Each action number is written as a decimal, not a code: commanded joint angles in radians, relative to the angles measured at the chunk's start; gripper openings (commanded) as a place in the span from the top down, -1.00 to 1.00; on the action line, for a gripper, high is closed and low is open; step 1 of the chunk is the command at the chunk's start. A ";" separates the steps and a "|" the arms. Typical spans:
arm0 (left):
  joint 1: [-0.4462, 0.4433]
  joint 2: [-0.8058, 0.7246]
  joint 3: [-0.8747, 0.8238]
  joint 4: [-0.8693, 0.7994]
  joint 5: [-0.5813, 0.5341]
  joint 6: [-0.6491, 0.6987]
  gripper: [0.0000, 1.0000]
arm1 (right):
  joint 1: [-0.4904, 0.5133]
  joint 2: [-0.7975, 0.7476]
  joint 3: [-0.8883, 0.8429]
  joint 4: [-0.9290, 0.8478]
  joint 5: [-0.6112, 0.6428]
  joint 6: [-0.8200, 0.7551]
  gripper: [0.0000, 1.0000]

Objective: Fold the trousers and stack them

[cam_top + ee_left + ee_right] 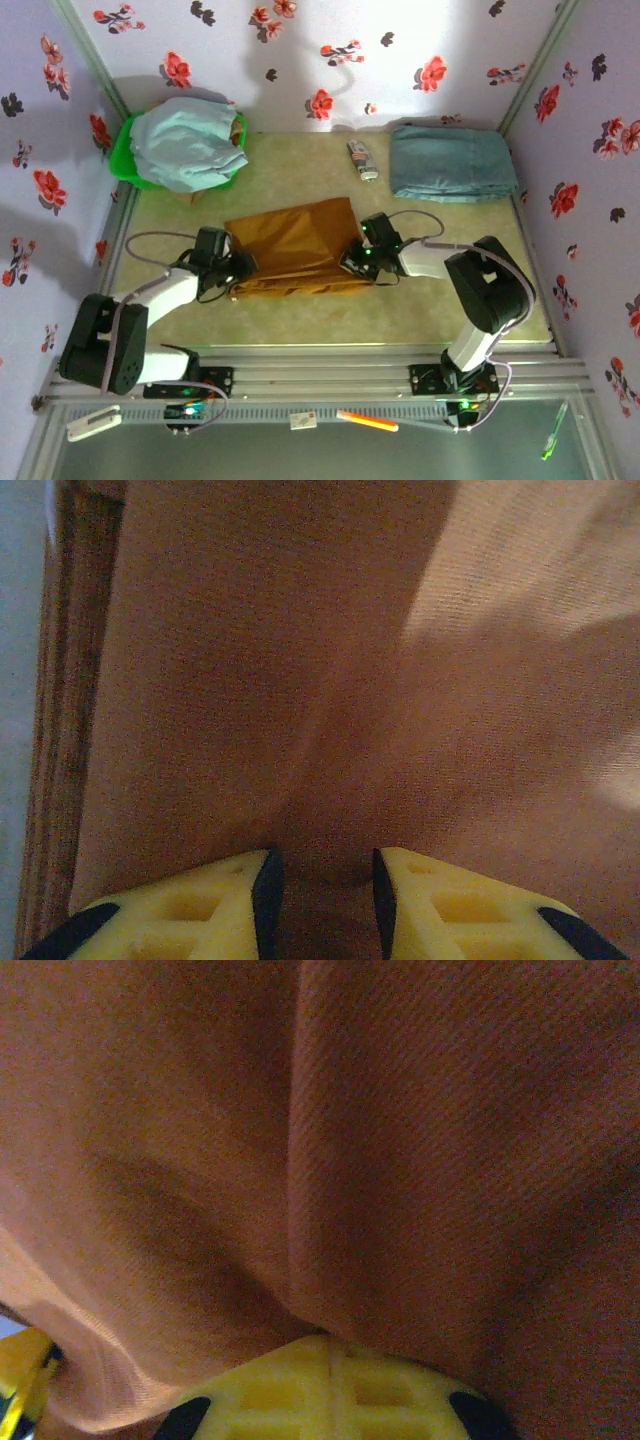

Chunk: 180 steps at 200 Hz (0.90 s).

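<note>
Mustard-brown cloth trousers folded on beige table, pinched in closed right gripper; left gripper jaws narrowly apart. Green plastic basket holding pale-blue cloth; floral-papered walls.

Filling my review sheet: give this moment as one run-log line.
trousers: folded, mid-table | left gripper: fingers astride cloth, grip unclear | right gripper: shut on trousers' right edge

Green basket of pale blue cloth back left, folded denim back right, small remote-like object between.
</note>
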 commanded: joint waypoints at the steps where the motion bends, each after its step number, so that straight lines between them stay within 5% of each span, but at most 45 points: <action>1: 0.017 0.067 -0.092 -0.027 -0.089 -0.025 0.35 | 0.007 0.039 -0.097 0.055 0.004 0.058 1.00; 64: -0.004 0.235 0.223 -0.140 -0.103 0.000 0.35 | 0.009 -0.218 -0.150 -0.184 0.029 -0.034 1.00; 130: -0.074 0.632 0.717 -0.270 -0.111 0.044 0.40 | 0.236 -0.121 -0.185 0.082 0.067 0.151 1.00; 180: -0.082 0.739 1.046 -0.423 -0.073 0.207 -0.04 | 0.275 -0.043 0.010 0.143 -0.070 0.149 1.00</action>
